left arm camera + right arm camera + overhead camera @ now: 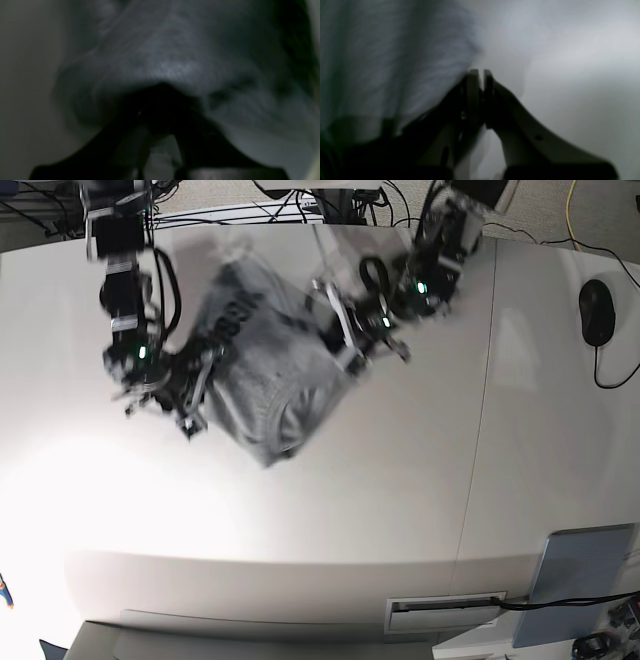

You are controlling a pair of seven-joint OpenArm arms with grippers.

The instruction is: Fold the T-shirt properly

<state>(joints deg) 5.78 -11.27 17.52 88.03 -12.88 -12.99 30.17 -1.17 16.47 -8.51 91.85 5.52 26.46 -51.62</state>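
While both pincers, left pincer (352, 363) and right pincer (192, 402), pinch the T-shirt (262, 370) above the table (400, 480), you should keep its edge taut and level.

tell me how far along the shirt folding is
Final stage. Done: both hands have taken hold, the left hand shut on one edge of the T-shirt and the right hand pinching the opposite edge. In hand: the shirt hangs bunched and blurred between them above the table, lettering showing. Left: the shirt is already folded into a compact bundle, so only setting it down on the table.
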